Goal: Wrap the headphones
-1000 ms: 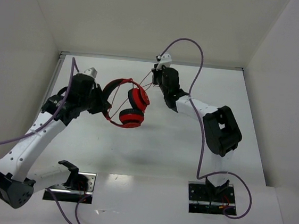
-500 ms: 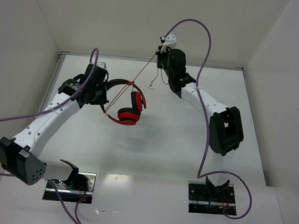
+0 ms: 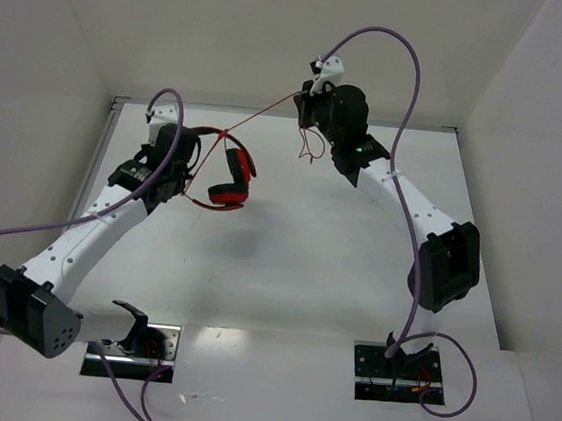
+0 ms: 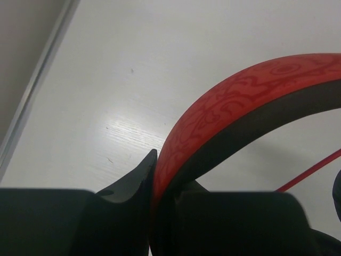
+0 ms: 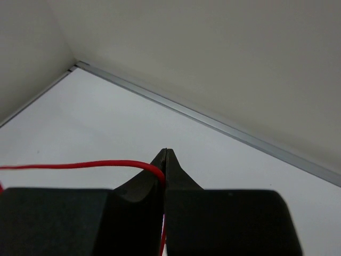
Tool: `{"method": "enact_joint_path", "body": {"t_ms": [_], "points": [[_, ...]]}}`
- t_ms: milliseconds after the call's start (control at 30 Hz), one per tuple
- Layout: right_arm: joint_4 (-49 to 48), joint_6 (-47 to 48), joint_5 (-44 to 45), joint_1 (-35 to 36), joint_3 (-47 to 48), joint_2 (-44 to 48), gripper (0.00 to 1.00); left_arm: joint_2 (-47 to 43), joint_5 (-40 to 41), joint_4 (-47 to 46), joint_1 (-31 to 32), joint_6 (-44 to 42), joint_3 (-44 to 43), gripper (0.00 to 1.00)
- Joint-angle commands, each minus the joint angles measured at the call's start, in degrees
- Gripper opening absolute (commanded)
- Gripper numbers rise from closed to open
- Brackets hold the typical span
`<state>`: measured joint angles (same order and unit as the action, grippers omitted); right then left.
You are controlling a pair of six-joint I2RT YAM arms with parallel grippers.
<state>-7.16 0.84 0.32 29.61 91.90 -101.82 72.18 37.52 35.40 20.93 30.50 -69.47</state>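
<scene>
The red headphones [image 3: 226, 177] hang in the air at the back left, ear cups down. My left gripper [image 3: 187, 165] is shut on the red, black-lined headband [image 4: 224, 112]. The thin red cord [image 3: 263, 116] runs taut from the headband up and right to my right gripper [image 3: 306, 103], which is shut on the cord [image 5: 106, 164]. A loose cord end [image 3: 311, 149] dangles below the right gripper. In the left wrist view a piece of cord [image 4: 311, 170] crosses at the right edge.
White walls enclose the table on three sides, with a metal strip [image 3: 271, 112] along the back edge. Thick purple cables [image 3: 403, 52] loop above both arms. The arm base plates [image 3: 395, 368] sit at the near edge.
The right arm has risen and the left has moved toward the back. The headphones have gone back and left with the left gripper, and the cord has been pulled taut and longer between the grippers.
</scene>
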Motion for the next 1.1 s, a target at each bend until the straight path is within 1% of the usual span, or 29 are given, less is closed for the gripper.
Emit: {"method": "enact_joint_path", "body": {"t_ms": [0,67,133,200,233,300,333,367,433,467,533,633,733,833,900,967,1000,1067], "points": [[-1.98,-2.07,-3.47,1.06,-2.24,6.63,0.01,-1.79,9.66,-13.51,-0.27,-0.17,0.31,0.00],[-2.86,-3.46,-4.79,1.85,-1.73,7.86,0.01,2.50,11.25,-12.47,-0.27,-1.75,-1.53,0.00],[-2.86,-5.14,-9.09,1.86,-1.19,8.48,0.01,4.19,14.50,-12.45,-0.27,-1.76,-2.42,0.00],[-2.25,-6.64,-12.08,2.39,-0.40,9.53,0.01,4.19,16.62,-14.38,-0.27,-1.76,-1.81,0.00],[-2.25,-7.16,-13.57,4.04,-0.40,9.54,0.01,4.19,17.15,-17.26,-0.27,-1.76,-0.68,0.00],[-1.72,-7.17,-15.68,5.54,0.12,10.06,0.01,2.88,18.37,-19.83,-0.27,-0.36,0.47,0.00],[-1.72,-7.78,-18.66,6.86,0.12,10.06,0.01,2.35,18.90,-21.15,-0.27,2.34,1.35,0.00],[-1.11,-8.65,-20.51,6.87,0.73,10.06,0.01,1.65,18.91,-24.90,-0.27,3.76,3.97,0.00],[-0.58,-12.43,-24.99,7.48,1.35,9.27,0.01,-0.36,19.79,-28.96,-0.27,6.66,6.53,0.00],[-0.58,-13.84,-27.54,8.62,1.35,8.66,0.01,-0.38,19.79,-30.55,-0.27,10.07,8.11,0.00],[-0.58,-16.65,-29.23,9.67,0.13,8.66,0.01,-0.38,19.79,-33.02,-0.27,13.43,8.12,0.00],[-1.28,-17.97,-30.02,12.93,-1.02,8.66,0.01,0.32,19.79,-33.64,-0.27,19.93,7.60,0.00],[-3.56,-19.12,-32.48,15.65,-2.07,8.66,0.01,1.65,17.16,-34.43,-0.27,25.38,4.70,0.00],[-3.04,-20.52,-33.10,17.59,-2.07,7.34,0.01,2.96,15.13,-35.31,-0.27,30.04,2.16,0.00],[-3.04,-20.53,-33.10,18.38,-4.35,6.72,0.01,3.49,12.60,-35.31,-0.27,31.80,0.84,0.00],[-3.56,-20.53,-29.68,19.17,-7.24,6.72,0.01,3.49,10.92,-35.31,-0.27,33.39,-1.45,0.00],[-3.56,-20.53,-28.54,19.70,-8.04,7.24,0.01,3.49,8.04,-36.01,-0.27,33.40,-2.06,0.00],[-4.70,-20.53,-25.72,19.70,-10.23,7.25,0.01,3.49,5.12,-36.53,-0.27,34.62,-4.17,0.00]]}}
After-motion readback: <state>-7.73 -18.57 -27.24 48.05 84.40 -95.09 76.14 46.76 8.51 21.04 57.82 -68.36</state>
